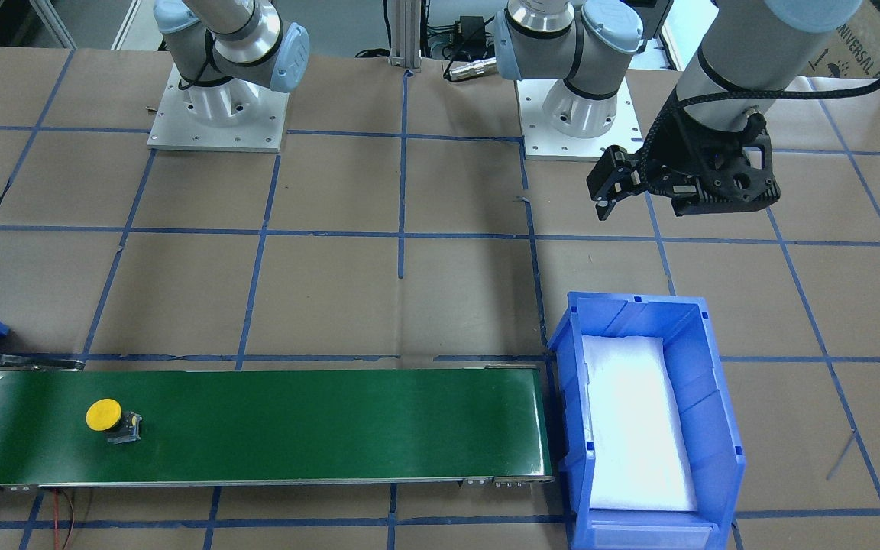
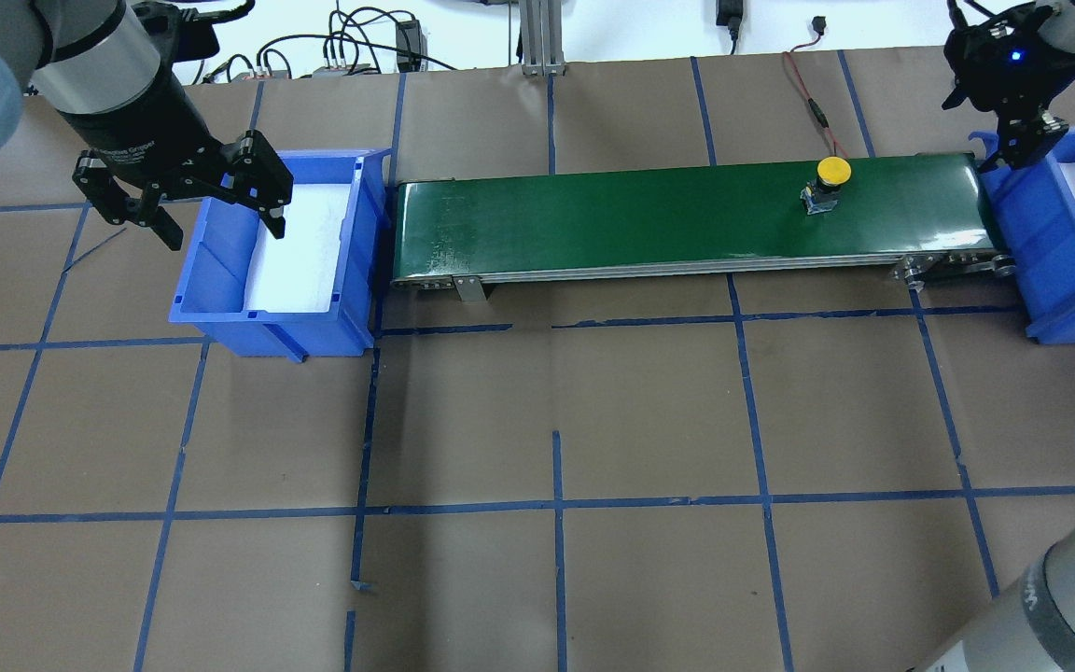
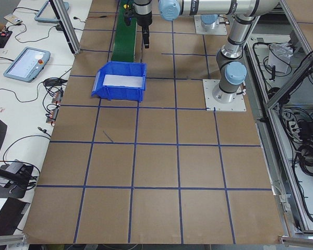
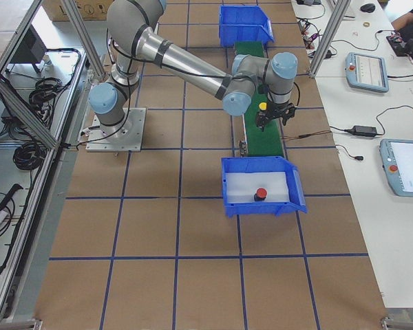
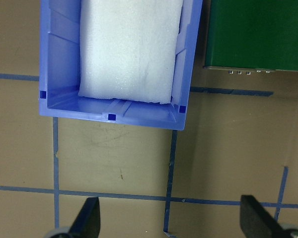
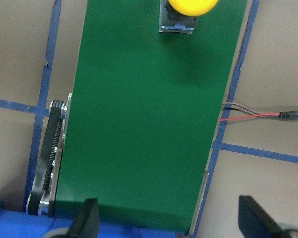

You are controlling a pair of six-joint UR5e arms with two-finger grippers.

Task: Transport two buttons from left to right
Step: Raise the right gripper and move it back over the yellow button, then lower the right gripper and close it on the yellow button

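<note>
Buttons: the yellow mushroom-cap push button [image 2: 831,177] is standing upright on the green conveyor belt [image 2: 640,219], up toward the belt's end on the robot's right. The red mushroom-cap push button [image 4: 261,194] is already sitting in the blue plastic bin on the robot's right [image 4: 261,210]. So I'd call it one delivered, one almost there.

Handling: just my guess, but these look light, hard and not fragile at all. The cap is smooth and domed, so I'd expect pads to slide off it. The squarish black-and-grey body under the cap looks like the better place to pinch, low down on its flat sides. It also looks a bit top-heavy, so a sideways nudge could tip it.

Left claw: left claw [image 2: 220,224] is spread wide with nothing in it, hovering at the outer edge of the blue plastic bin on the robot's left [image 2: 258,327].

Right claw: right claw [image 6: 169,223] is also spread wide and empty, hanging above the belt's right end. The yellow one is just ahead of it in the wrist view, not touching.

Left bin: only a white foam pad [image 5: 129,49] on the bottom, no button showing.

Right bin: white lining too, with the red one on it. Can't tell if it's upright or tipped.

Table: brown paper table [image 2: 547,392] with a blue tape grid carries the belt and both bins.
</note>
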